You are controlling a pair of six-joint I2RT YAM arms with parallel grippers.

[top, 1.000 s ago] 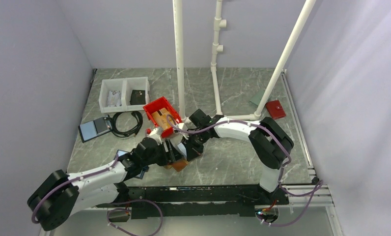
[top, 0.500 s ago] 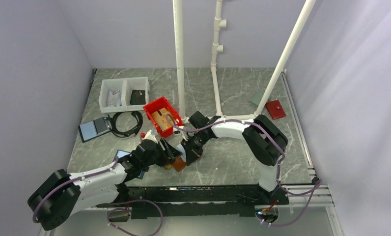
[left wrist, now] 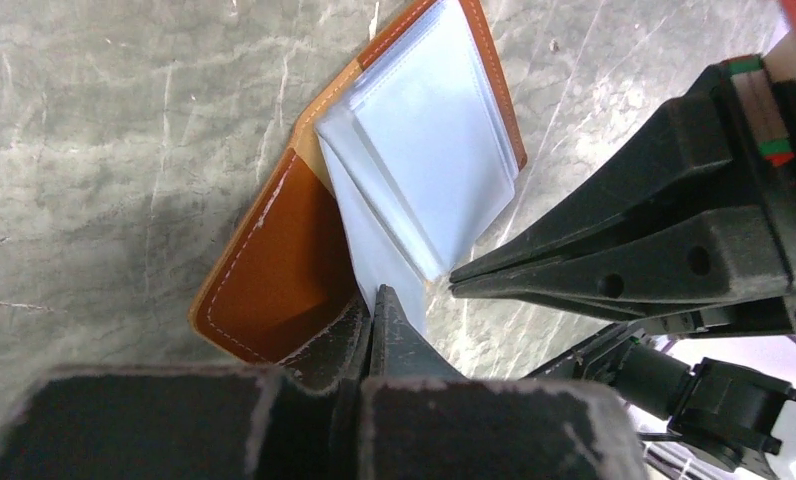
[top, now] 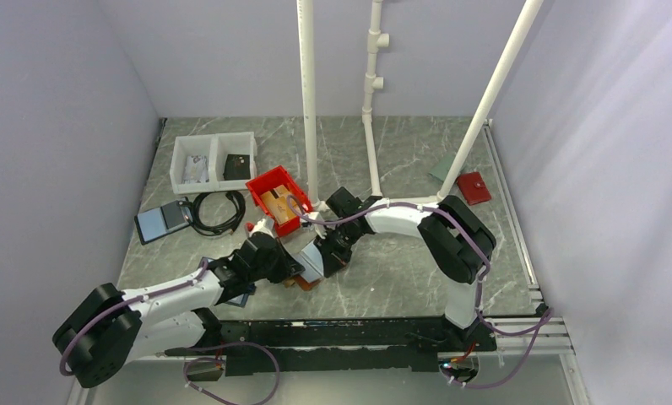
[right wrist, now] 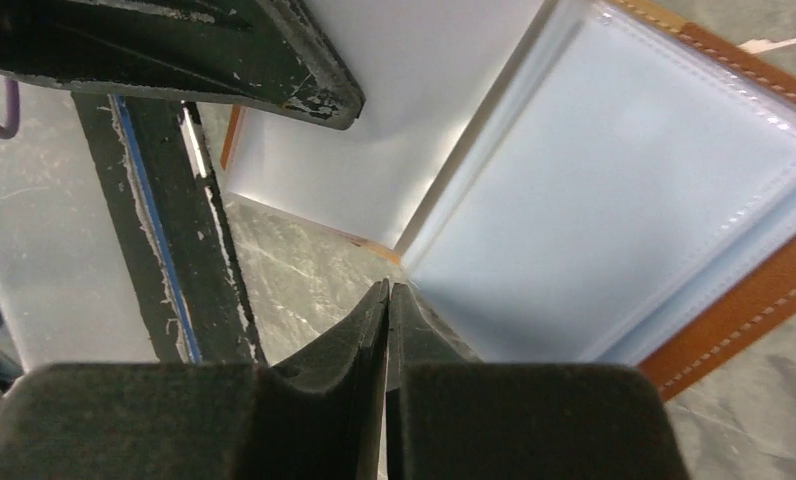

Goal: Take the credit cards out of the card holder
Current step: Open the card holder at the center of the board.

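**Grey marble-look table (top: 400,278): what's on it**

Far L: white 2-compartment bin (top: 214,137), red bin (top: 261,181) just beside it. L edge: dark folder (top: 162,221) next to black cable coil (top: 217,213). Centre: card holder (left wrist: 424,150), open. Far R: red wallet (top: 473,187) near green piece (top: 443,169).

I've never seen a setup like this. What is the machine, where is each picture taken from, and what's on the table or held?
Two robot arms are bolted at the near edge of a marbled table. One picture looks down from above; the other two come from cameras on the wrists. Between the arms is the card holder, opened, brown outside, with clear pale sleeves. The left gripper and right gripper are both shut, tips at the sleeves' edges; whether either pinches a sleeve is unclear. Farther back sit a red bin, a white tray and another folder.
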